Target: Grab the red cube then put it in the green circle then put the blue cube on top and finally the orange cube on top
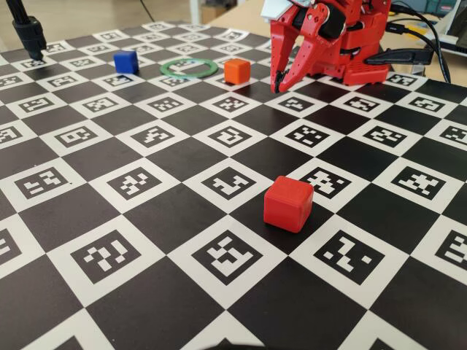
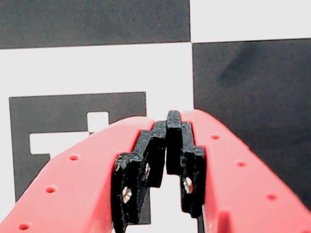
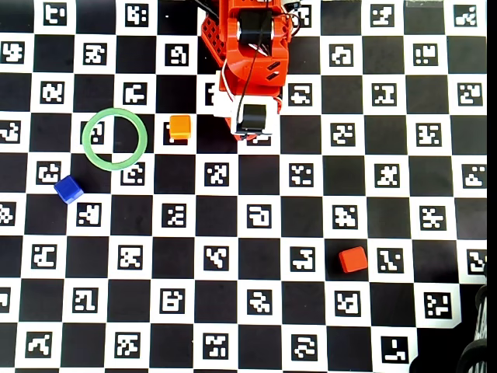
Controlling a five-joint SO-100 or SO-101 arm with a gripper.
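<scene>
Well apart from hand (image 1: 281, 86), red cube (image 1: 288, 203).

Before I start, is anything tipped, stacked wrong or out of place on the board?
Nothing stands out. The red cube, blue cube and orange cube sit flat and apart, the green circle is empty, and the end effector holds nothing.

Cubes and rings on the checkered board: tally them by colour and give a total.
Red cube: 1
Blue cube: 1
Orange cube: 1
Green ring: 1
Total: 4
</scene>
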